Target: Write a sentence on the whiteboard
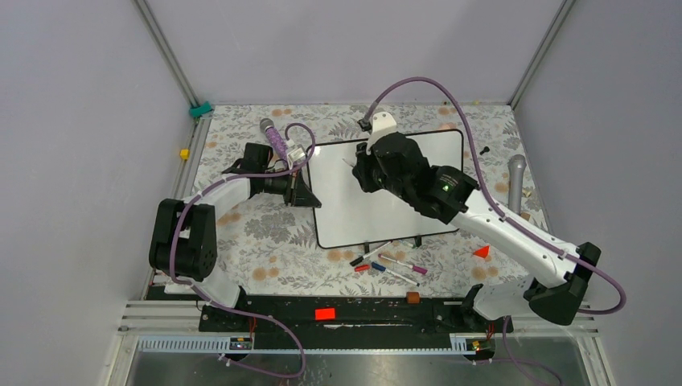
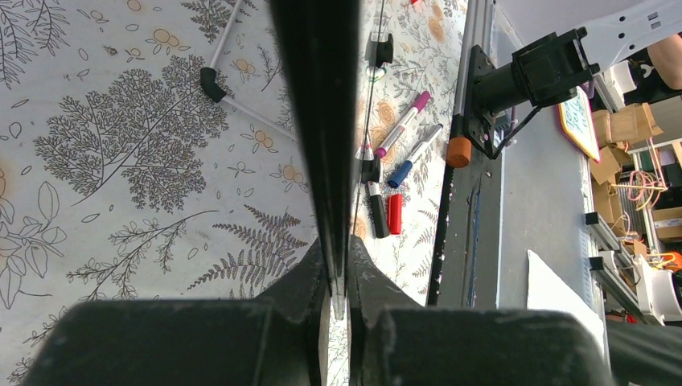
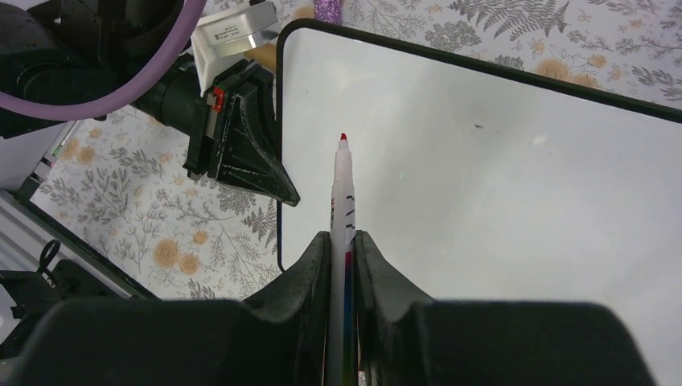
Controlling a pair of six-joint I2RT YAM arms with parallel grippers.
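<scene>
The whiteboard lies toward the far middle of the table, its long axis running left to right, and no writing shows on it. The right gripper is clamped on a red marker that points straight out from the fingers. Its tip sits over the board's left part, near the left rim — whether it touches I cannot tell. The left gripper is pinched shut on that left rim. The strokes, I judge, must run rightward from the tip across bare board — the right arm's work.
</scene>
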